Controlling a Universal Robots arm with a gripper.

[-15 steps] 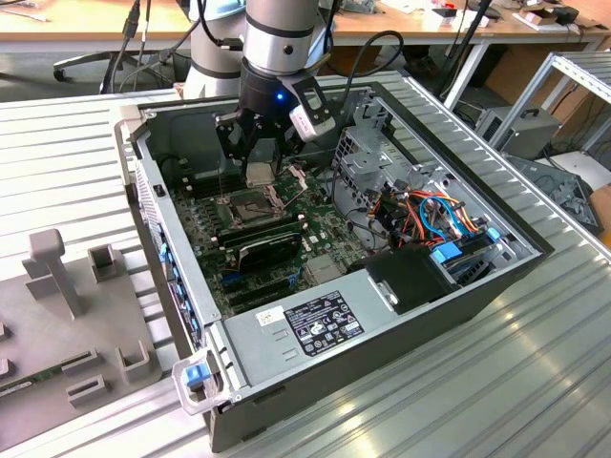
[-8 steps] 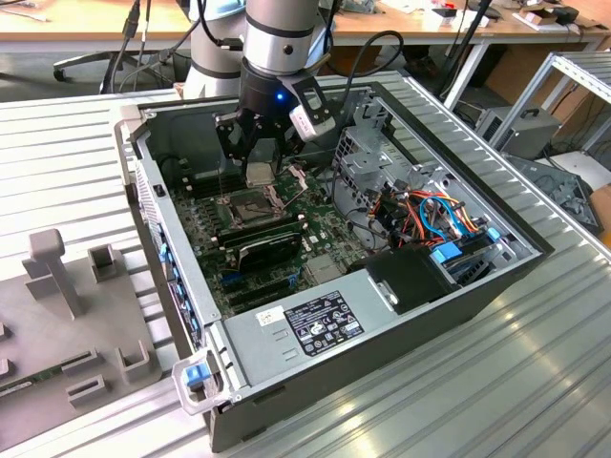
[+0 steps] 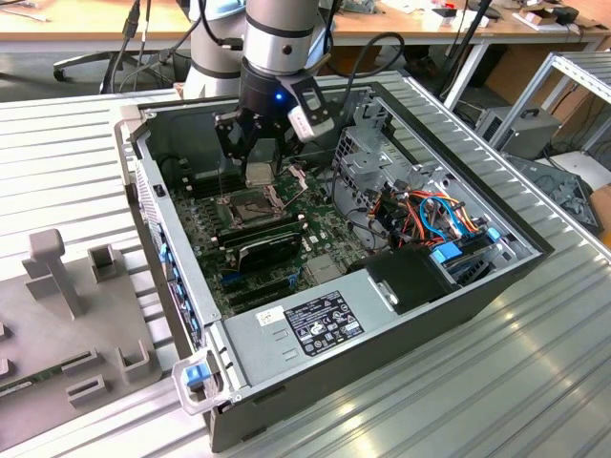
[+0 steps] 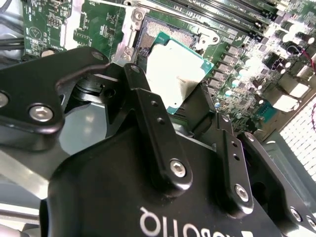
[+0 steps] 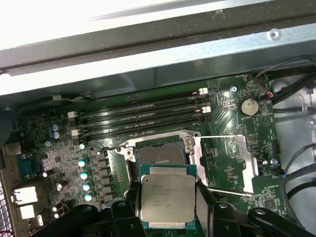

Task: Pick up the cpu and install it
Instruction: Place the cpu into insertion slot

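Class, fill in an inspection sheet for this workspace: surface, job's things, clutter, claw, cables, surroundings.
Surface: ribbed metal table bearing an open computer case.
Job's things: cpu held above the open socket.
Clutter: grey plastic fixture at the exterior view's left.
Claw: claw shut on the cpu's edges.
Cables: orange and blue cables inside the case.
Surroundings: wooden desks behind.

Open computer case [image 3: 315, 396] flat on the ribbed surface [image 3: 496, 382], green motherboard [image 5: 232, 165] bared, black memory slots [image 5: 143, 116] beside the open socket [image 5: 160, 154]; grey fixtures [image 3: 57, 272] at the surface's edge, exterior view's left.
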